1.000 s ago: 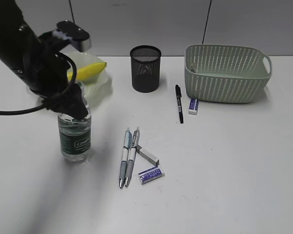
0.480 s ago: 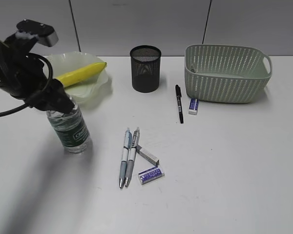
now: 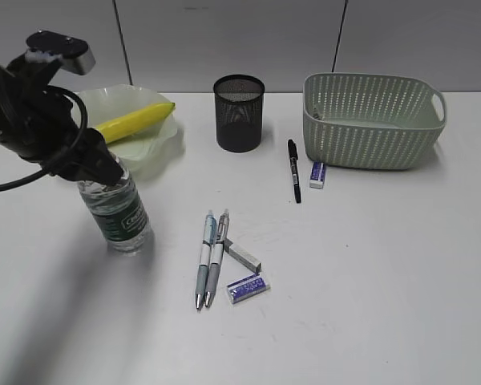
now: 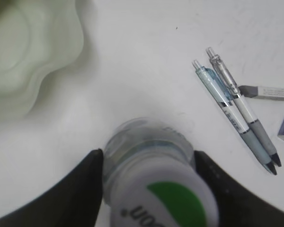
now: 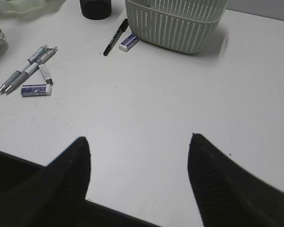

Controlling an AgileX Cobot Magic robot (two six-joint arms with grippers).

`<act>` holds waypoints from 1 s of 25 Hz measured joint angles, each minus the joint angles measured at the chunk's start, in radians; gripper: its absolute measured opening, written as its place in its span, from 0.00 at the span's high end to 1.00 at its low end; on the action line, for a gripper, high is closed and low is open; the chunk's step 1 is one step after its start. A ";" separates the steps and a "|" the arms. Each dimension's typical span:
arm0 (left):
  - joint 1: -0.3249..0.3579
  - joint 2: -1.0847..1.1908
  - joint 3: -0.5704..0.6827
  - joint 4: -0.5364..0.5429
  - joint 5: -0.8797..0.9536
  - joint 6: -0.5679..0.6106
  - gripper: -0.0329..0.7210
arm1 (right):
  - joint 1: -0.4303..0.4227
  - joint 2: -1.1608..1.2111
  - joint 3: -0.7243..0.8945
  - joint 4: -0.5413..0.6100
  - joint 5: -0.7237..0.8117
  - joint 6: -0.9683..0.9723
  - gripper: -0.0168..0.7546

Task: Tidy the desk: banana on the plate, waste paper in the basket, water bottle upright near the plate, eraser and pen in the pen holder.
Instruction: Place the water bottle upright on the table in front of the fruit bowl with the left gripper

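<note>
Setting the bottle (image 3: 119, 215) squarely on its base is what this step is asking for, I judge: in the exterior view it is leaning, its top tipped toward the left and its base on the desk (image 3: 369, 281) just in front of the plate (image 3: 162, 143), so the left gripper (image 3: 96, 170) should be bringing the neck over the base before letting go. That arm is reaching in from the left edge, slanting down, its fingers clamping the bottle's upper part; the banana (image 3: 135, 121) is lying on the plate, and pens and erasers are lying loose on the desk between bottle and basket (image 3: 373, 120). Looking from the left wrist, the two dark fingers (image 4: 78, 189) are pressing either side of the bottle (image 4: 154, 182) near its top, the plate's (image 4: 28, 52) rim showing close behind. Looking from the right wrist, the right gripper (image 5: 138, 161) is hanging above bare desk, fingers spread wide and holding nothing, well apart from the pens (image 5: 23, 71).
</note>
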 joint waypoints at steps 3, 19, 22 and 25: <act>0.000 0.000 0.000 0.003 0.004 0.000 0.41 | 0.000 0.000 0.000 0.000 0.000 0.000 0.32; 0.000 0.001 -0.059 0.185 0.041 -0.075 0.41 | 0.000 0.000 0.000 -0.001 0.000 0.000 0.32; 0.000 0.014 -0.059 0.227 0.046 -0.106 0.41 | 0.000 0.000 0.000 -0.001 0.000 0.000 0.32; 0.000 0.025 -0.062 0.252 0.048 -0.131 0.41 | 0.000 0.000 0.000 -0.001 0.000 0.000 0.32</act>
